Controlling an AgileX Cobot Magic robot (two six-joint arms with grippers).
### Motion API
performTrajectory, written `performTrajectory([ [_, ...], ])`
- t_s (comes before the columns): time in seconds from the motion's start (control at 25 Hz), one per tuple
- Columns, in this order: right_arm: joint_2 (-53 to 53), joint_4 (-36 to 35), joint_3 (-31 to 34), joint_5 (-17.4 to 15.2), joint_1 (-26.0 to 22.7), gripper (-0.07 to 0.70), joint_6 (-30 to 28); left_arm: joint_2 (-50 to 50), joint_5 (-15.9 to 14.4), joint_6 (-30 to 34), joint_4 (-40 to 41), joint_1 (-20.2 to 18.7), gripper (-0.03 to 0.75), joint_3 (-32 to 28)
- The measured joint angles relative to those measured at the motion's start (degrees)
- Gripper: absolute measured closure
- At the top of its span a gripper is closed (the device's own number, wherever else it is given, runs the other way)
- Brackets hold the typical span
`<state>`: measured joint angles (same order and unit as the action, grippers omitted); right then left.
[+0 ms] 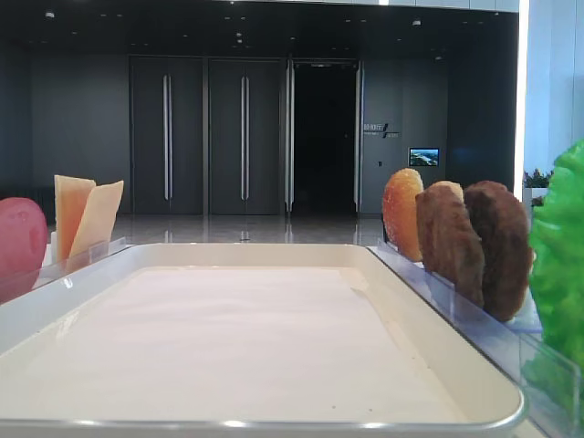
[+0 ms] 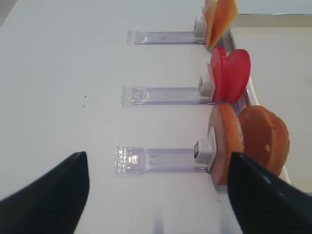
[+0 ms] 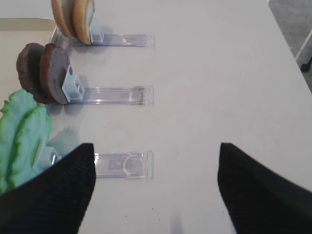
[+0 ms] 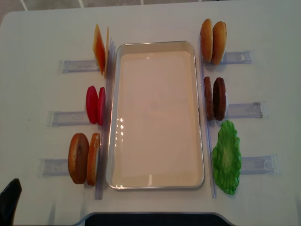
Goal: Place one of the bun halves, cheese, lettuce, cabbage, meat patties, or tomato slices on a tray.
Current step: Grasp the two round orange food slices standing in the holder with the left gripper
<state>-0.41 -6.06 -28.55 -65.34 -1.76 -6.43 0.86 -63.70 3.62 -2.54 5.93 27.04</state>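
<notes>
The cream-white tray (image 4: 155, 179) lies in the middle, with nothing on its liner. Left of it stand the cheese (image 4: 99, 49) and the tomato slices (image 4: 95, 104). On its right stand the bun halves (image 4: 213, 41), the meat patties (image 4: 215, 99) and the lettuce (image 4: 226, 157). My left gripper (image 2: 157, 161) hangs open and empty over the table beside the near-left rack, with glossy orange bun pieces (image 2: 253, 141) by its right finger. My right gripper (image 3: 157, 148) is open and empty too, near the lettuce (image 3: 19, 131) rack.
Every food item stands on edge in a clear plastic rack (image 4: 244, 109) that juts outward from the tray. Two glossy orange bun pieces (image 4: 83, 157) sit at the near left. A dark base edge (image 4: 150, 219) lines the table's front.
</notes>
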Motion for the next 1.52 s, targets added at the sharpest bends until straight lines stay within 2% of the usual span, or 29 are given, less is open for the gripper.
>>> performTrajectory([
  [1.04, 0.00, 0.00, 0.00, 0.00, 0.00, 0.104, 0.00, -0.08, 0.00, -0.05, -1.64, 0.00, 0.024, 0.00],
  [1.52, 0.00, 0.00, 0.00, 0.00, 0.00, 0.104, 0.00, -17.63, -4.60, -0.91, 0.28, 0.00, 0.024, 7.21],
])
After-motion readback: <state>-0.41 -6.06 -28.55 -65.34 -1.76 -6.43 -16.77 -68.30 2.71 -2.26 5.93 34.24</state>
